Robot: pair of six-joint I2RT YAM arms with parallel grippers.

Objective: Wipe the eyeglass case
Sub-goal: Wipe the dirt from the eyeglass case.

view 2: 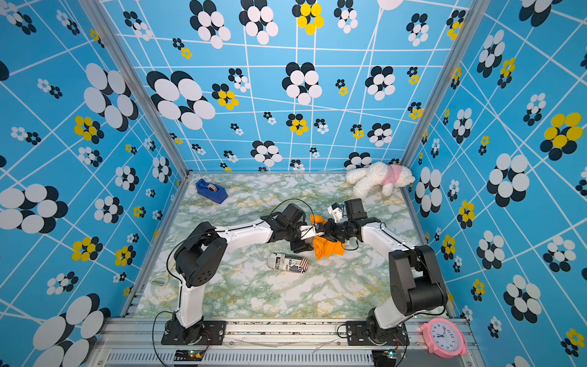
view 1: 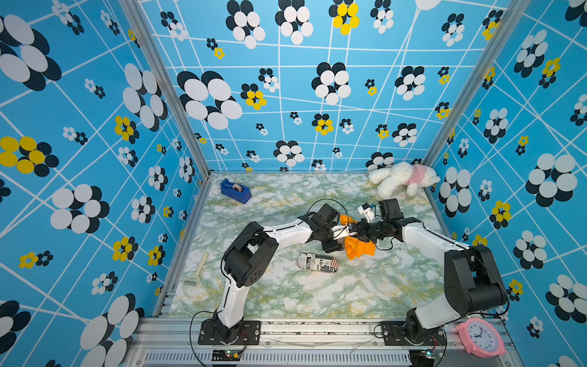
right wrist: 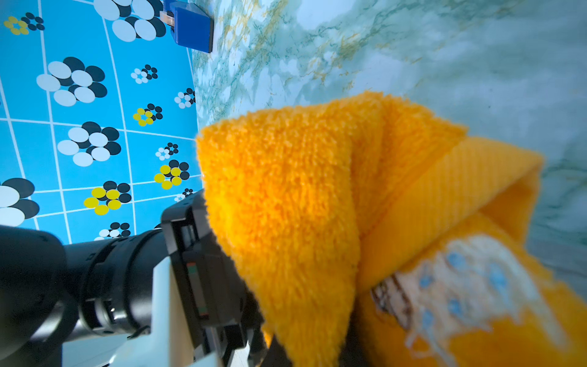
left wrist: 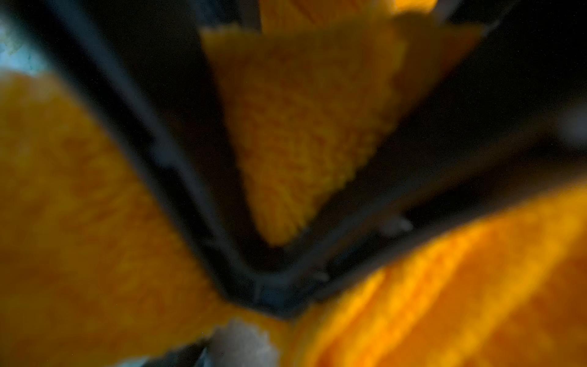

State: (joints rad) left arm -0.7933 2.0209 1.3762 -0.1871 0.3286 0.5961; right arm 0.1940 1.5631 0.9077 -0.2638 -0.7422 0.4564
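Orange cloth (left wrist: pixel 305 127) blurred in left wrist view (peeler (view 2: pixel 158 281) half behind left arm (view 2: pixel 197 257)).

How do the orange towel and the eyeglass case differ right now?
The orange towel hangs crumpled, pinched in the right gripper; the eyeglass case lies on the table, ungripped. The towel is orange fleece with a small embroidered patch; the case is black-and-white newsprint with a flag patch. The towel droops; the case keeps a rounded oblong shape. Both are mid-table, close together.

The left arm (view 1: pixel 286 230) and right arm (view 1: pixel 425 236) have white shells, black joints, thin black cables (view 1: pixel 327 199), black base plates (view 1: pixel 228 332).
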